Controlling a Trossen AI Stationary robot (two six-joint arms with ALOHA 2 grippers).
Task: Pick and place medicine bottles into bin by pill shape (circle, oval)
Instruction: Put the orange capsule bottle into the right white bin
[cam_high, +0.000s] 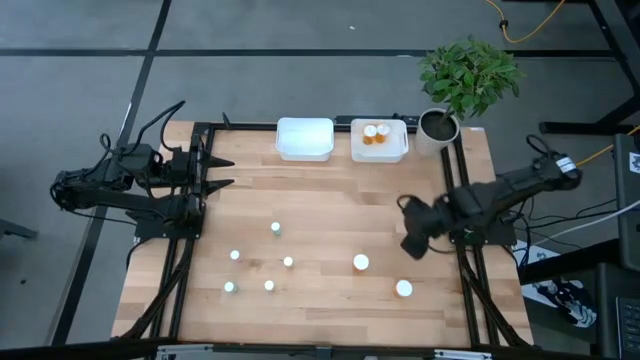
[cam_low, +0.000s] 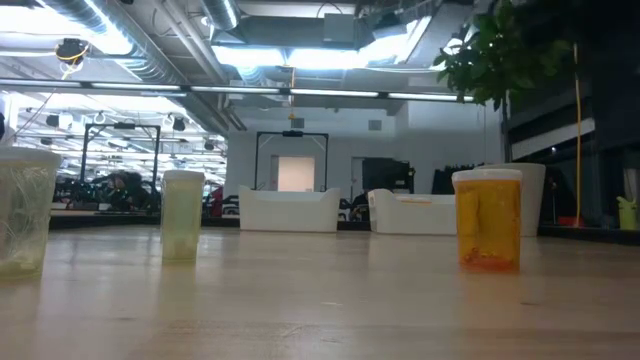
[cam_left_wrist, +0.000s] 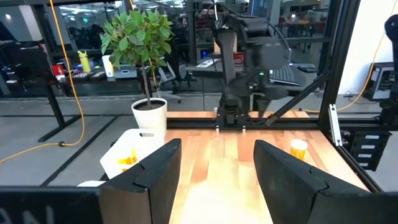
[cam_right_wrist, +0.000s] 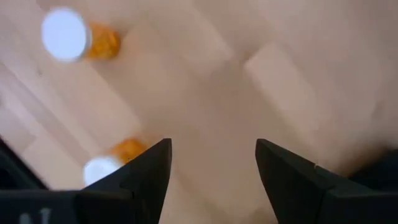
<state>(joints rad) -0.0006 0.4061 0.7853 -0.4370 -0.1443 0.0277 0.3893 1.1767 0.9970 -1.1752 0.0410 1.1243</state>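
- Your right gripper (cam_high: 414, 243) hangs over the right side of the table (cam_high: 330, 190), its fingers (cam_right_wrist: 146, 171) spread wide with nothing between them.
- Two orange bottles stand loose near it: one (cam_high: 361, 262) toward the table's middle, the other (cam_high: 403, 288) closer to the front edge. Both are upright, white caps up, and well apart from each other.
- In the right wrist view, one bottle (cam_right_wrist: 74, 37) sits farther off and the second (cam_right_wrist: 112, 163) shows just beside one finger, not between the two. Shift sideways until a cap sits centred in the gap before you descend.
- Come straight down so the fingers pass on either side of the cylinder; a glancing touch would likely tip or roll it.
- Close on the orange body below the cap, not on the cap rim.
- Two orange bottles (cam_high: 374, 133) already lie in the right bin (cam_high: 379, 153); the left bin (cam_high: 304, 139) looks empty. I can't read the pill shape from here, so check it before you choose a bin.
- Five tiny vials (cam_high: 275, 228) are scattered front-left of centre.
- Your left gripper (cam_high: 222, 170) waits at the left edge, fingers apart and empty.
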